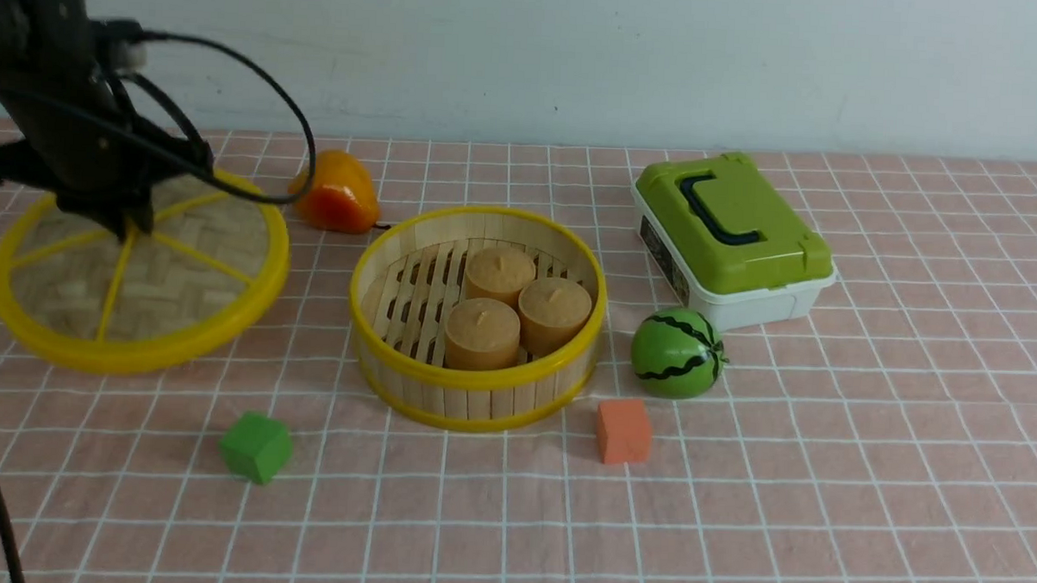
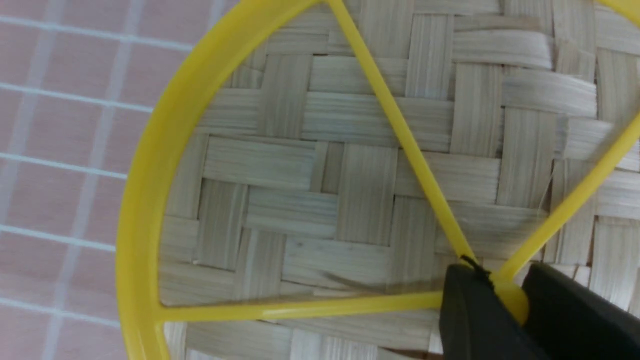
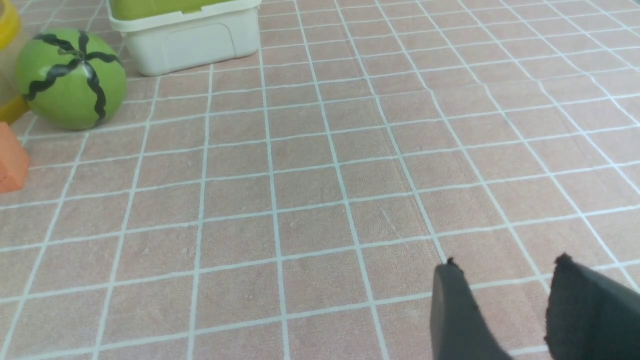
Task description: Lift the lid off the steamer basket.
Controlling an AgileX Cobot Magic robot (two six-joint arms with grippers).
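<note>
Two grippers: left gripper (image 1: 128,222) clamped on the lid (image 1: 183,262) at its hub; right gripper (image 3: 505,280) parted, holding nothing.
Lid place: off, well left of the steamer basket (image 1: 472,380), seemingly tilted.
Risk: narrow hub pinch; lid could swing or slip.
Around: orange fruit (image 1: 336,194) behind, green cube (image 1: 256,446) in front; neither blocks a set-down.

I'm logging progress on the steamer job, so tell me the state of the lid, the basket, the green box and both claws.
lid: off the basket, on its left, gripped at its centre.
steamer basket: uncovered, three brown cakes inside.
green-topped box: closed, handle lying flat.
left claw: shut on the lid.
right claw: open, holding nothing.
</note>
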